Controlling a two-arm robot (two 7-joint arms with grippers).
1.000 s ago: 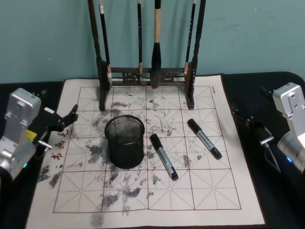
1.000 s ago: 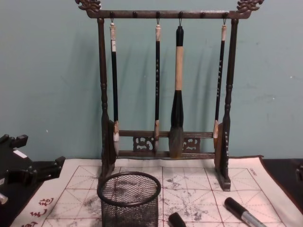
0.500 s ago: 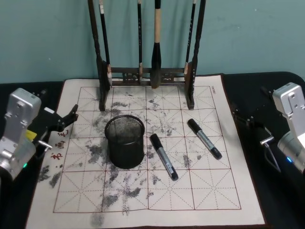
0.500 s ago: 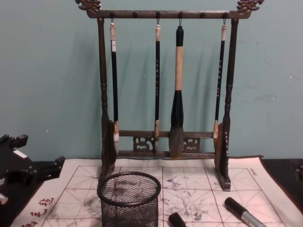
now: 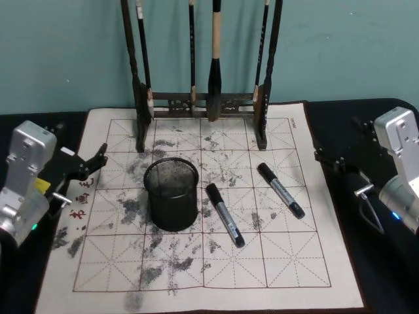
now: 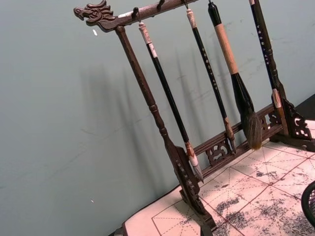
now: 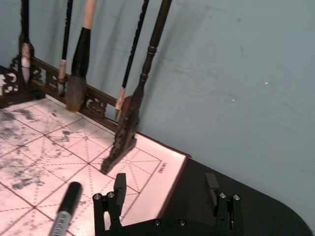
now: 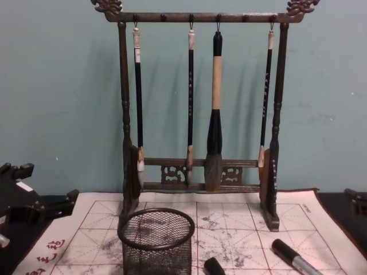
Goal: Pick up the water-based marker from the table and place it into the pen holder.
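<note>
Red characters [image 5: 80, 196] along mat [image 5: 294, 261] margin at 9 o'clock: too small to read. Small print [image 7: 164, 166] at mat corner near 1 o'clock: likewise unreadable.

Counted: markers [image 5: 225, 214], two; holder [image 5: 171, 210], one; rack [image 8: 199, 17], one; brushes [image 8: 214, 114], four, hanging.

Both markers flat on mat at 3 o'clock of holder. Nearer one just beside holder, farther one [image 5: 280, 190] apart from both. Holder upright. Rack at 12 o'clock of mat.

Left end effector [image 5: 97, 162] at 9 o'clock edge of mat, released, fingers apart. Same place as half a second ago.

Right end effector [image 7: 165, 183] over bare table [image 5: 340, 124] at 3 o'clock, released, fingers well apart. Shifted slightly towards mat since then, now showing at chest view's right edge.

Markers and holder unmoved.
</note>
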